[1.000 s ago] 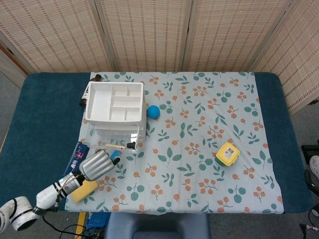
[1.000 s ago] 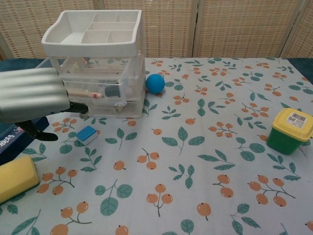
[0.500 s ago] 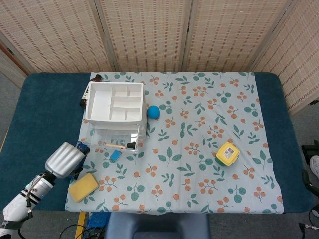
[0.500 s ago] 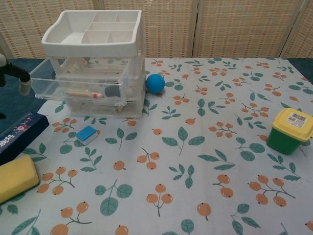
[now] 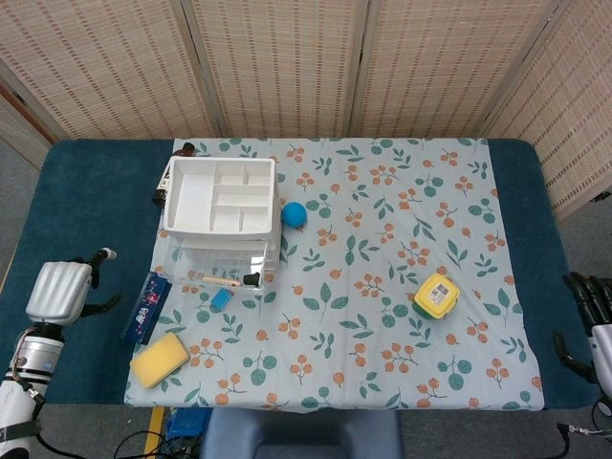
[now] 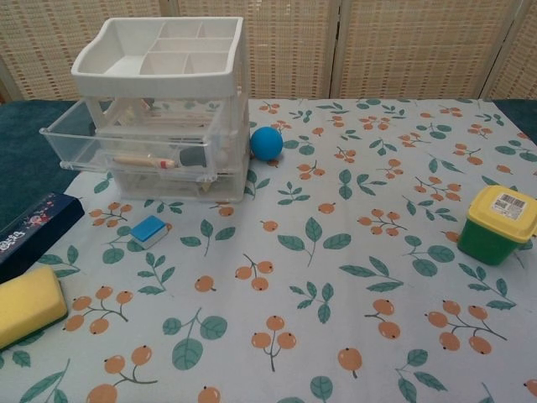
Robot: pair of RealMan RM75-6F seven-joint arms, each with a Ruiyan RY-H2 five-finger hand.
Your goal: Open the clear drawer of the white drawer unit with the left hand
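The left hand [image 5: 59, 291] has drawn back to the desk's [image 5: 86, 206] left edge, well clear of the white drawer unit [image 5: 222, 196], holding nothing, fingers loosely apart. The clear drawer [image 6: 134, 138] stands pulled out from the unit's front. The right hand [image 5: 591, 304] shows at the right edge; its state cannot be told.

Clear drawer [image 6: 126, 138] juts out of white drawer unit [image 6: 164, 101] toward front table edge, narrowing that side. Dark blue box [image 5: 145, 307], yellow sponge [image 5: 160, 359] and small blue block [image 5: 221, 299] crowd strip in front of unit. Blue ball [image 5: 294, 214] just beside unit's right side. Cloth [image 5: 382, 316] middle open; yellow-lidded green tub [image 5: 436, 296] alone on right half. Brown item [image 5: 163, 191] behind unit, probably bottle, mostly hidden.
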